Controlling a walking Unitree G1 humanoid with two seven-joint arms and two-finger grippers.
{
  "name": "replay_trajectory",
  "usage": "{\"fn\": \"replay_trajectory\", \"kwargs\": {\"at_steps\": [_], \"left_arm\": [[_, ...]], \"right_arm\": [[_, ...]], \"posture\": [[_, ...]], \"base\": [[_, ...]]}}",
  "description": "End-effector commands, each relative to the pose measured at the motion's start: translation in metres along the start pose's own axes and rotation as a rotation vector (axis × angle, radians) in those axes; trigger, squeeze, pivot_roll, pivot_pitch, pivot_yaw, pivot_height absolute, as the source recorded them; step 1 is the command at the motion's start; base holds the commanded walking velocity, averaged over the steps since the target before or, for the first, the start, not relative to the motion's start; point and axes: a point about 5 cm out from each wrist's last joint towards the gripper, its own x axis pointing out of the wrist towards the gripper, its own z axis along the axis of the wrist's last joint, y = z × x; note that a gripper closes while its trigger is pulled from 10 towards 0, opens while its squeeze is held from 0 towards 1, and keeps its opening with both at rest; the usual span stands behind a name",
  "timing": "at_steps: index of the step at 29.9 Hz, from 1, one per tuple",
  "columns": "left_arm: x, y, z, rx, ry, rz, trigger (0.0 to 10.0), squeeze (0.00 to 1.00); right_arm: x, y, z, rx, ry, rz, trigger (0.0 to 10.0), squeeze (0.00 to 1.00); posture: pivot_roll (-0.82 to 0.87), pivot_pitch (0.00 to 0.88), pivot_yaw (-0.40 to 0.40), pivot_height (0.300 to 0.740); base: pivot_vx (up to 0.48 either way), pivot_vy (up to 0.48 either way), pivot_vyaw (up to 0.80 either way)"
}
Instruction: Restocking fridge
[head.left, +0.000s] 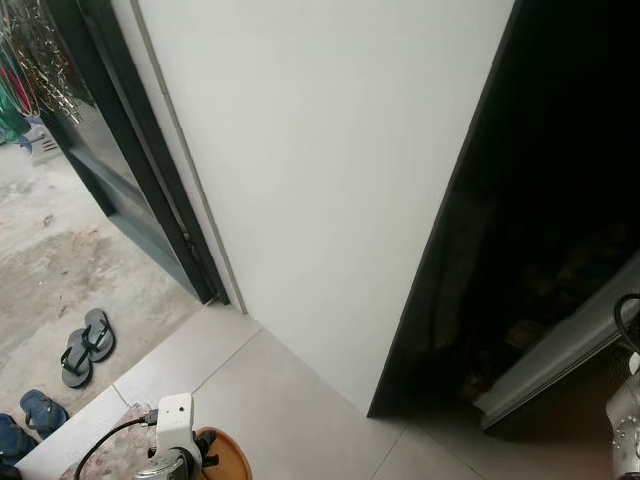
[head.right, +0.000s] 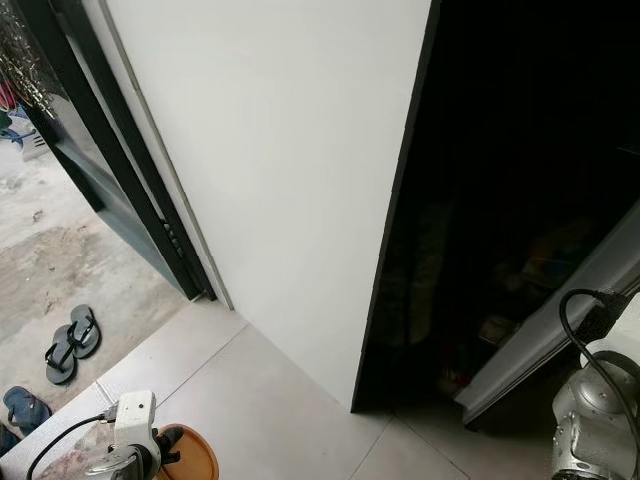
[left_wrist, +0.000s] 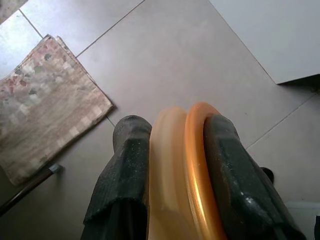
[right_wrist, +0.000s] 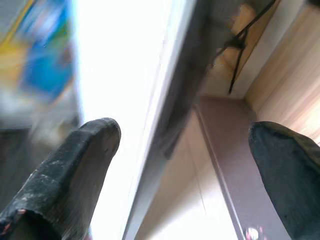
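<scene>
Nearest thing first: the left gripper (left_wrist: 172, 150) is clamped on an orange plate (left_wrist: 192, 165), 1 finger on each side of the rim, plate held on edge. In the left eye view it's at the bottom left of the frame, plate (head.left: 228, 455) poking out just past the wrist. Under it there's tiled floor (left_wrist: 200, 55) and a patterned mat (left_wrist: 45, 100).

The right gripper (right_wrist: 185, 150) has its 2 fingers spread wide with nothing between them; that picture is blurry, some wood panel and a bright strip behind, can't say more. The right arm (head.right: 590, 420) sits in the lower right corner of the right eye view.

Further out, a big white panel (head.left: 320, 170) fills the middle, and right of it is a dark opening (head.left: 540, 250) with vague stuff inside, too dark to name. I'd guess that's the fridge side, but honestly can't tell. Upper left is a doorway to outside, sandals (head.left: 88, 347) on the concrete.

Step-wise this looks like carrying the plate over, nothing stocked yet. Next move probably means facing the dark opening, finding a free shelf, and keeping the plate from slipping.
</scene>
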Motion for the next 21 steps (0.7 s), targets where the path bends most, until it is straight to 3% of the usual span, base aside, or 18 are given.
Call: {"fn": "replay_trajectory", "kwargs": {"at_steps": [1, 4, 9, 17, 21], "left_arm": [[-0.002, 0.004, -0.013, 0.01, 0.055, 0.006, 10.0, 0.0], [-0.002, 0.004, -0.013, 0.01, 0.055, 0.005, 10.0, 0.0], [-0.002, 0.004, -0.013, 0.008, 0.055, 0.007, 10.0, 0.0], [-0.002, 0.004, -0.013, 0.007, 0.055, 0.008, 10.0, 0.0], [-0.002, 0.004, -0.013, 0.006, 0.053, 0.009, 10.0, 0.0]], "right_arm": [[-0.002, 0.003, -0.012, -0.007, 0.04, 0.029, 10.0, 0.0], [-0.004, 0.011, -0.049, -0.046, 0.167, 0.106, 10.0, 0.0], [-0.014, 0.021, -0.081, -0.142, 0.258, 0.242, 10.0, 0.0], [-0.059, 0.033, -0.149, -0.326, 0.499, 0.489, 10.0, 0.0], [-0.076, 0.04, -0.164, -0.408, 0.54, 0.611, 10.0, 0.0]], "posture": [[-0.04, 0.085, 0.041, 0.74], [-0.04, 0.084, 0.04, 0.74], [-0.04, 0.082, 0.036, 0.74], [-0.04, 0.068, 0.037, 0.74], [-0.04, 0.057, 0.038, 0.74]], "base": [[0.0, 0.0, 0.0], [0.0, 0.0, 0.0], [0.0, 0.0, 0.0], [0.0, 0.0, 0.0], [0.0, 0.0, 0.0]]}}
